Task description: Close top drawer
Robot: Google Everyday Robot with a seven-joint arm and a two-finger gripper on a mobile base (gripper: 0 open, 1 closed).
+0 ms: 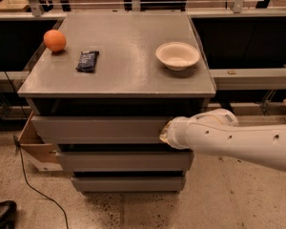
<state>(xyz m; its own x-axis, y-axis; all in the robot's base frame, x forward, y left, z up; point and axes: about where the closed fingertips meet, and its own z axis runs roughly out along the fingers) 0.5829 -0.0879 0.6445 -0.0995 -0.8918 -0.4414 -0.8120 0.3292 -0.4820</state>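
The top drawer [100, 129] is the uppermost of three grey fronts on the cabinet. It stands slightly pulled out, with a dark gap under the cabinet top. My gripper [164, 133] is at the end of the white arm [238, 140] that reaches in from the right. It is against the right part of the top drawer's front panel. Its shut fingertips show.
On the grey cabinet top [128, 66] lie an orange [54, 40], a dark packet [87, 61] and a white bowl [178, 55]. Two lower drawer fronts [124, 161] sit below. A cardboard box [33, 147] and a cable [33, 185] are at the left on the floor.
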